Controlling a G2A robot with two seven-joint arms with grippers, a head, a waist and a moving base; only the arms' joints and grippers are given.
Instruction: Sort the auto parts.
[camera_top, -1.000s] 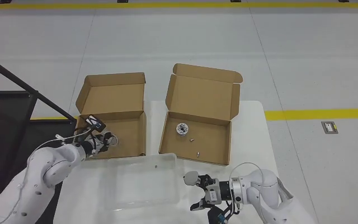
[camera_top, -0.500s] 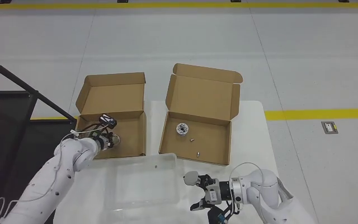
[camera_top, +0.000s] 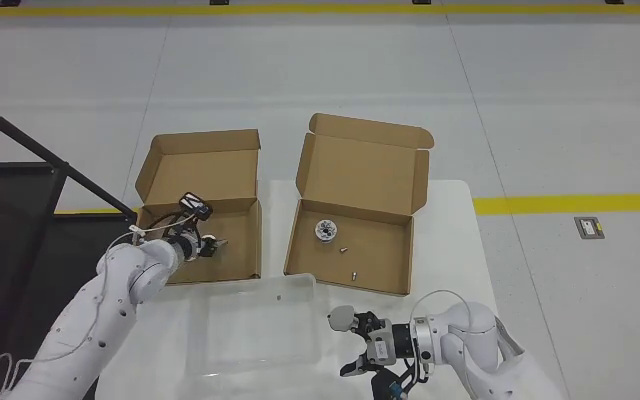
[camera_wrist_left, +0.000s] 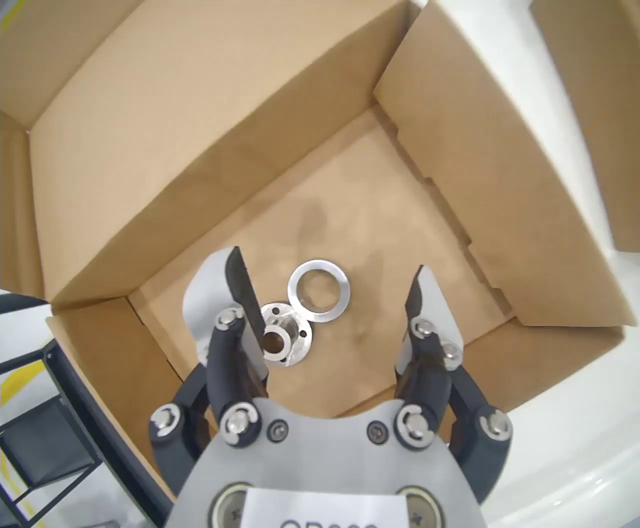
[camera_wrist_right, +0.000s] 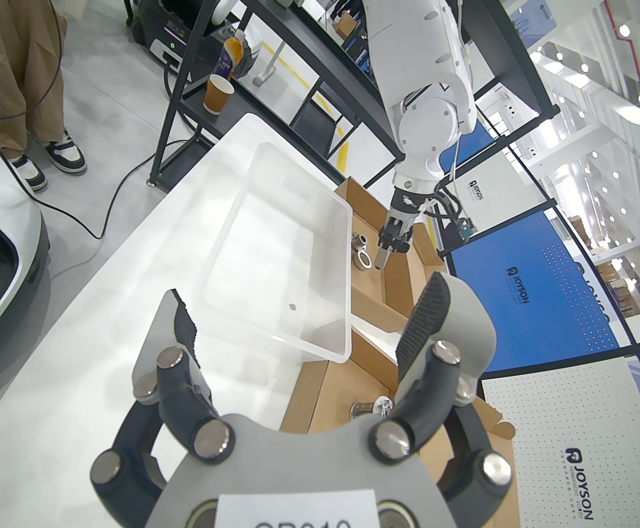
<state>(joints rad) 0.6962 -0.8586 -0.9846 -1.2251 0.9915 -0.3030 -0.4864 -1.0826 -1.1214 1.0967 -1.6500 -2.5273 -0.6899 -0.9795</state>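
Two cardboard boxes sit open on your table (camera_top: 455, 225): the left box (camera_top: 200, 175) is at about 10 o'clock and the right box (camera_top: 365, 175) is at about 1 o'clock. Both lids are tipped up on the far side. A clear bin (camera_top: 250, 285) lies at roughly 7 o'clock, butted against the boxes' near walls, with one small piece (camera_top: 277, 297) on its floor near the 12 o'clock wall.

Your left gripper (camera_wrist_left: 327, 270) hangs over the left box floor with its fingers spread wide and nothing pinched between them. Below it lie a flat metal ring (camera_wrist_left: 296, 295) and a flanged hub (camera_wrist_left: 282, 335), so close together that their edges look like they touch. The hub sits right under one finger.

Your right gripper (camera_top: 347, 343) is high over the table at around 5 o'clock, just off the bin's 3 o'clock end. Its fingers are also apart and carry nothing.

In the right box you've got a round part (camera_top: 325, 230) toward 10 o'clock, and two tiny bolts (camera_top: 342, 249) nearer the middle, too small to make out properly.
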